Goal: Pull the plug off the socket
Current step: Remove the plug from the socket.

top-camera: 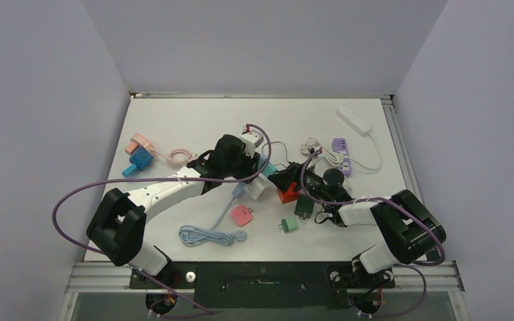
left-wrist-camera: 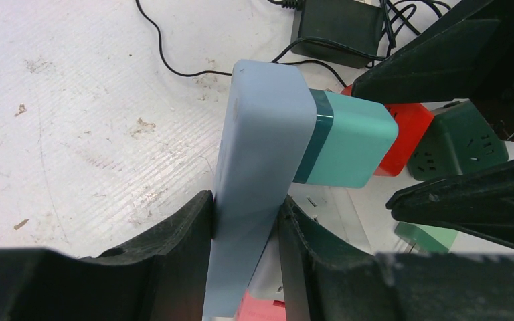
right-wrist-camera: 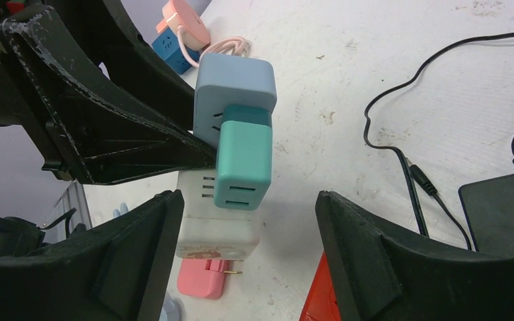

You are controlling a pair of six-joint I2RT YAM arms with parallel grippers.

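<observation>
– Plug position?
– Teal, square-bodied, seated in the side face of a pale blue socket. The pair is near the middle of the worktop, between the two arms.
– Who has the socket?
– Left hand. Its fingers clamp the socket's lower end from both sides. The plug sticks out sideways beyond them.
– Right hand?
– Spread wide, one finger on each side of the plug, with a gap on both sides. No contact visible.
– Close neighbours?
– White block just below the plug in the right wrist view. Whether they touch, cannot tell. Pink adapter lies lower again, flat on the worktop. Red block sits directly behind the plug, with a dark green cube beside it. Black power brick is farther off.
– Outer ring?
– Blue cube with a pink round reel on the left side. Purple strip and white strip are toward the far right. Pale blue coiled cable lies near the arm bases, and a small green adapter lies to its right.
</observation>
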